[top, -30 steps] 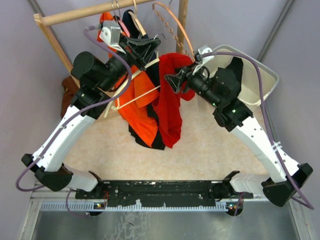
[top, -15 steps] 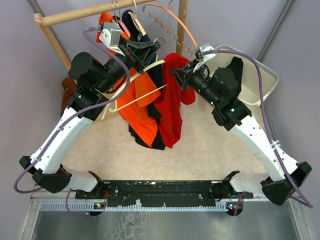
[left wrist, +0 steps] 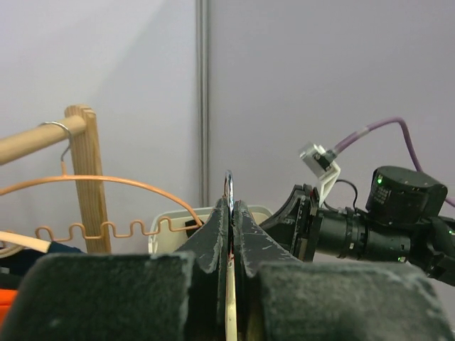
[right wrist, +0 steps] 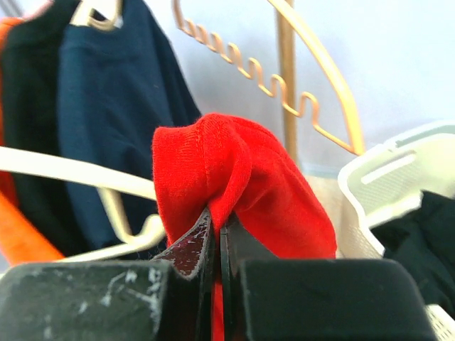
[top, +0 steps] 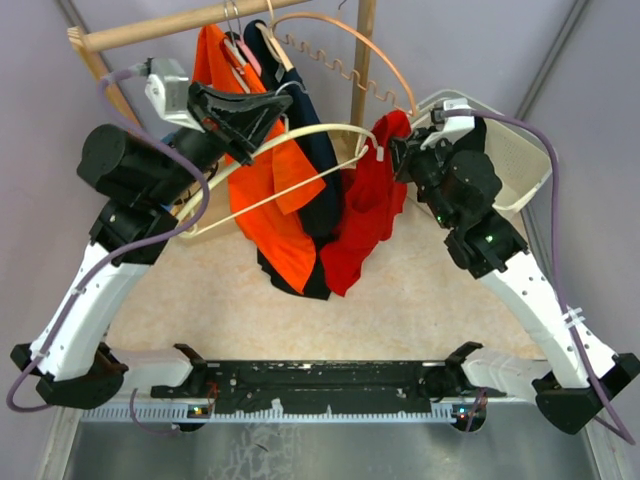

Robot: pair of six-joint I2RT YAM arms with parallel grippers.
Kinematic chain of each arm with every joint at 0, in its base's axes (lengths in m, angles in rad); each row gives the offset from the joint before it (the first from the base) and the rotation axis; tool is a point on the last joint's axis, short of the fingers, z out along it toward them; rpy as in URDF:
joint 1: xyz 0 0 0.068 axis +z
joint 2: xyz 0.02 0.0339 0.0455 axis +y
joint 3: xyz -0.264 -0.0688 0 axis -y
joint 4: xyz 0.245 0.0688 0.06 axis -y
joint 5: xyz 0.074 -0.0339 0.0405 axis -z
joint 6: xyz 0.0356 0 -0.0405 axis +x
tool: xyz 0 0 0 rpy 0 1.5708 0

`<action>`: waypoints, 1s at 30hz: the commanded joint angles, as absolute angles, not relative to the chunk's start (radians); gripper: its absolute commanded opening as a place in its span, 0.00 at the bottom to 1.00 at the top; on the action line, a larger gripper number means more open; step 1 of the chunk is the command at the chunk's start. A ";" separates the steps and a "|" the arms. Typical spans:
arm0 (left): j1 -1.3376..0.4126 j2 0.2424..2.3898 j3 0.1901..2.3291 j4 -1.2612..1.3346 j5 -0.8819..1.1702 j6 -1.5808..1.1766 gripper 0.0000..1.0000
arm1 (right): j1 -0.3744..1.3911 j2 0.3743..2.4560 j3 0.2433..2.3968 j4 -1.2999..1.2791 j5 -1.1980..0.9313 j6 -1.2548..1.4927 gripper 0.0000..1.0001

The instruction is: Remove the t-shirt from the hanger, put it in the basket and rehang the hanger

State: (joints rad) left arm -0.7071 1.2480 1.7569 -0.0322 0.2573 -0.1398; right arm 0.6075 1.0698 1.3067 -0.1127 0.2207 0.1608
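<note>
Red t-shirt [top: 365, 215] hanging off the right end of the cream hanger [top: 300, 133], just beside the white basket [top: 535, 150]. Bunched up at the top, loose and long lower down, over the counter [top: 420, 300].

Right pincer [top: 402, 152]: clenched tight on a fold of the red cloth, with the fold poking up above the jaws in the right wrist view. Pinched there most likely to tug the shirt sideways, off the hanger's tip and toward the basket.

Left pincer [top: 285, 100]: squeezed shut too, on the thin metal hook [left wrist: 229, 183] at the top of the hanger. Held that way to stop the hanger from swinging or sliding during the pull from the other side. Looks lifted off the wooden rail [top: 150, 30], not hooked on it.

Behind all that: an orange shirt [top: 265, 200] and a navy shirt [top: 322, 165] up on the rail, plus a bare copper hanger [top: 322, 57] with a wavy bar. Not part of the job, so best left alone.

Seems about halfway done: left side of the cream hanger bare, shirt clinging only to the right tip. Needs one more pull away from the left pincer. Could catch on the hanger's end, so better slow than fast.
</note>
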 commanded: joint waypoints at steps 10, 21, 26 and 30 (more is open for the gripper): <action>-0.712 1.248 1.748 0.065 0.111 -0.110 0.00 | 0.462 1.017 1.423 -0.142 0.381 0.010 0.00; -0.712 1.288 1.747 0.051 0.089 -0.095 0.00 | 0.357 1.216 1.830 -0.092 0.361 -0.120 0.00; -0.712 1.296 1.749 0.047 0.086 -0.093 0.00 | 0.225 1.337 2.000 -0.098 0.241 -0.051 0.00; -0.712 1.306 1.748 0.046 0.085 -0.095 0.00 | 0.142 1.439 2.127 -0.088 0.162 -0.006 0.00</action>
